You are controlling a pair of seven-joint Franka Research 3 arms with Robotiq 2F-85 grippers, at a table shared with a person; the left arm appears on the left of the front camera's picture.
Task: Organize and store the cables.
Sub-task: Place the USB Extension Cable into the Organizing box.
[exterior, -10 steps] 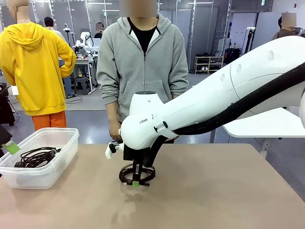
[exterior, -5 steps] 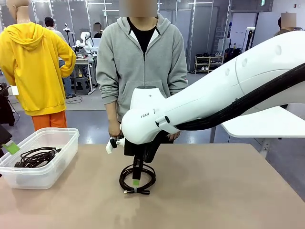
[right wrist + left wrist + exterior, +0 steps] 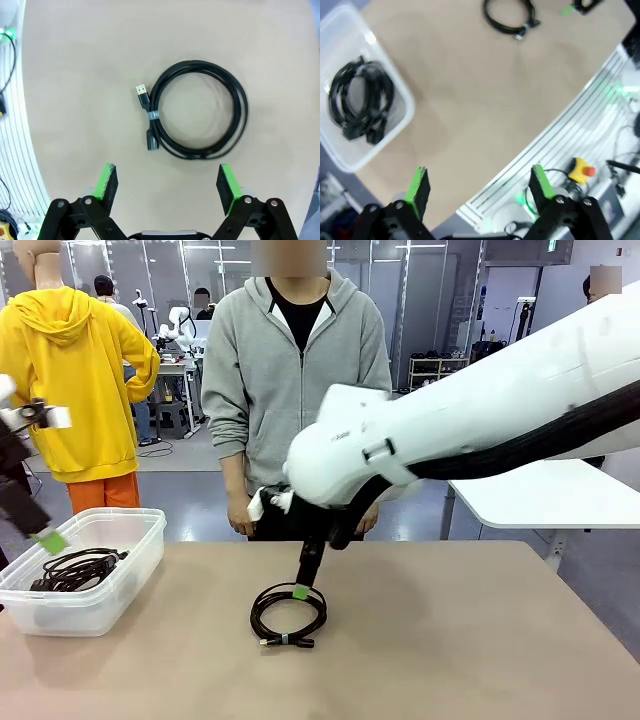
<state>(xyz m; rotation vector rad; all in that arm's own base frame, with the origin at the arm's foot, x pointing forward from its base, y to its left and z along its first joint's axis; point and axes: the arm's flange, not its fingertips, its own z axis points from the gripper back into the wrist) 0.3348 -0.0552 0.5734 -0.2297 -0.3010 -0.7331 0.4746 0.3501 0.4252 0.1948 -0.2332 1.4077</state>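
Now our right gripper (image 3: 163, 183) hangs spread over the coiled cable (image 3: 199, 116) at twelve o'clock (left gripper (image 3: 479, 186) likewise agape).

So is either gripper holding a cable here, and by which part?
Nothing is held. The right gripper is open above the coiled cable lying on the table; the left gripper is open too.

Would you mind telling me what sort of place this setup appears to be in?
Most likely a robotics lab or test hall. Behind the person stands another workstation with a small robot arm, there is a shelving rack farther back, and an emergency stop button sits beside the table.
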